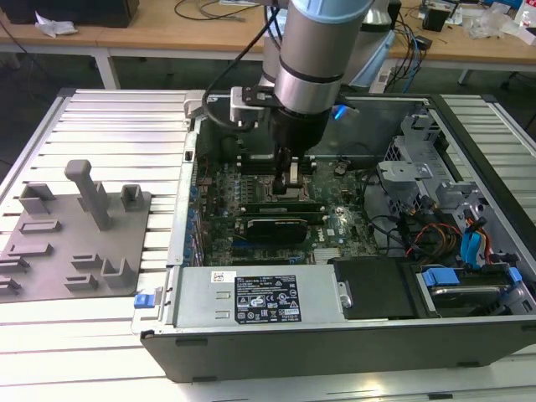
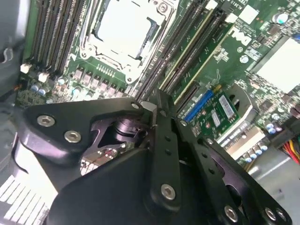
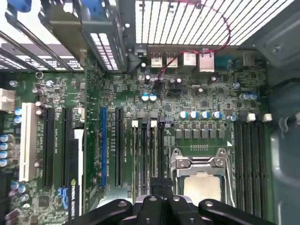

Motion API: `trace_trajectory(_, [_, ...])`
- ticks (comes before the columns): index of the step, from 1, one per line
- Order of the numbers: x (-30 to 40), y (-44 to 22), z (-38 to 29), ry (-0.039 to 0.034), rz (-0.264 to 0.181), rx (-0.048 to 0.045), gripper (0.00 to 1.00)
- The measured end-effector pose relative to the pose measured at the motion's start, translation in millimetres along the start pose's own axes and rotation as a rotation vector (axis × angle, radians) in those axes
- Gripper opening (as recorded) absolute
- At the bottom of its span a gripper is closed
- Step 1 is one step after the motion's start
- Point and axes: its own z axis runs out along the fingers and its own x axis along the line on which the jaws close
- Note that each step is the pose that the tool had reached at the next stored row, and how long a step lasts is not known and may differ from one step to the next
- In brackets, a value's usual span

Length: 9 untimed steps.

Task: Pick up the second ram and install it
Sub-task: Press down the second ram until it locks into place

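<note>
My gripper [image 1: 293,194] is down inside the open computer case [image 1: 335,347], at the long black slots beside the silver-framed processor socket [image 2: 124,28] [image 3: 201,178]. Its fingers are shut, seen in the second wrist view [image 2: 157,96] and the first wrist view [image 3: 160,180]. The second ram [image 1: 260,204], a thin green stick with dark chips, lies along a slot right under the fingertips. The fingers hide the spot where they meet it. In the first wrist view the slots [image 3: 149,150] run straight out from the fingertips.
A grey holder block [image 1: 75,226] with posts and pockets lies at the exterior view's left. Near the case front sit the power supply [image 1: 260,297] and a black card [image 1: 272,228]. Drive cages and cables [image 1: 444,226] crowd the exterior view's right.
</note>
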Motion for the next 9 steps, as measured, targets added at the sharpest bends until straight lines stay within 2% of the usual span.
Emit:
trace_trajectory(3, [-1.4,2.5,-29.7,0.0,0.0,0.0,0.11])
trace_trajectory(4, [-1.6,2.8,-33.5,-0.0002,0.0,0.0001,0.11])
trace_trajectory(9, [-1.6,2.8,-33.6,-0.0002,0.0,0.0,0.11])
